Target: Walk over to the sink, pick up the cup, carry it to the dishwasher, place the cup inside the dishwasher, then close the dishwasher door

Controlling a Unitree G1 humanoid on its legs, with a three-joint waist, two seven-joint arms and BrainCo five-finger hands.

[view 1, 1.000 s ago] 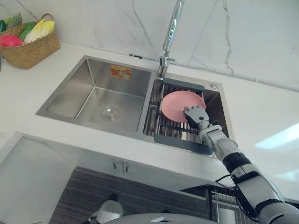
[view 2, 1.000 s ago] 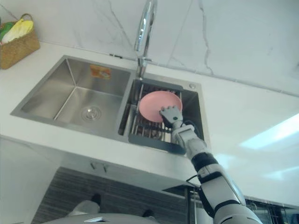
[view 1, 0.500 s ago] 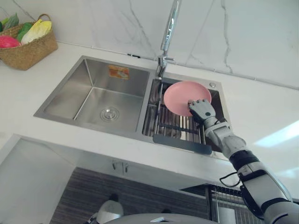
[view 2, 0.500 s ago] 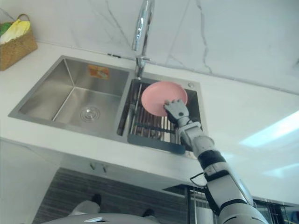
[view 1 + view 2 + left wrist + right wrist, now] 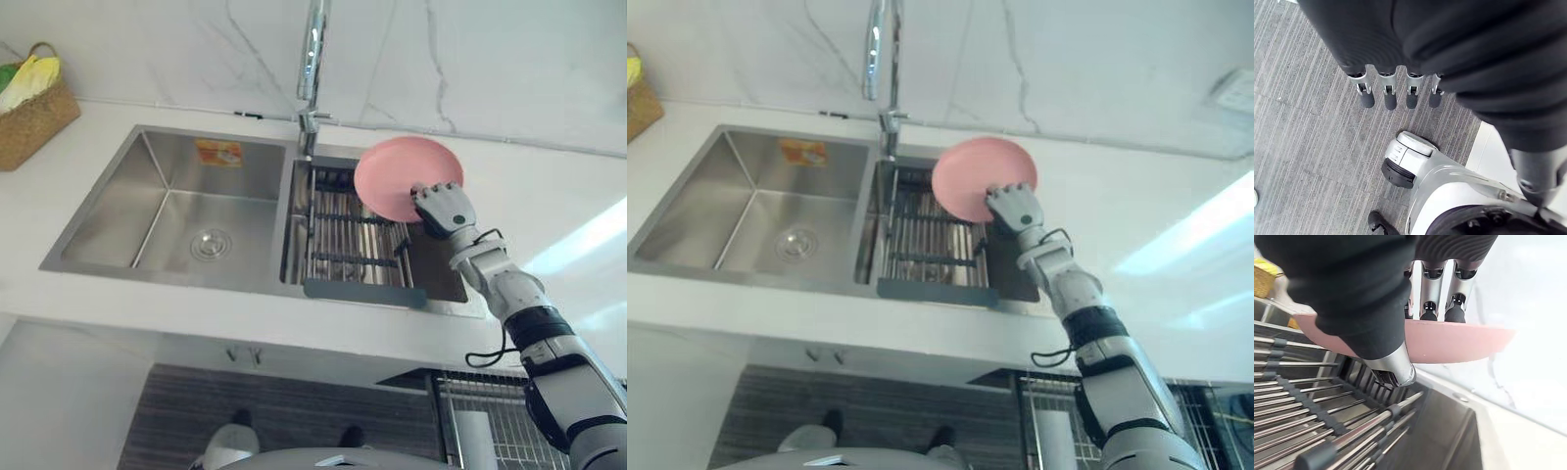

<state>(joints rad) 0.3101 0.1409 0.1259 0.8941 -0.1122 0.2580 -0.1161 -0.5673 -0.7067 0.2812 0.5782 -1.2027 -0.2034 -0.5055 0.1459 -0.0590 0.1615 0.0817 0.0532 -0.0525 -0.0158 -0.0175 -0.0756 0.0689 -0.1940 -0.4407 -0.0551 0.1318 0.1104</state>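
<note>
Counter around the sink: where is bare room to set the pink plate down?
Free: the left basin and the counter right of the right basin. Crowded: that basin, where the rack lies under the plate in the right hand.

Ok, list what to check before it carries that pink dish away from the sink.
1. Grasp: the right hand pinches the pink plate at its rim, fingers on one face and thumb on the other: ok.
2. Plate off the sink rack: it hangs above the bars, apart from them: ok.
3. Clearance from the faucet: the faucet stands apart, to the plate's left: ok.
4. Left hand free: fingers straight, holding nothing, over the floor: ok.
5. Held thing matches the order: it is a plate, not a cup: not ok.
</note>
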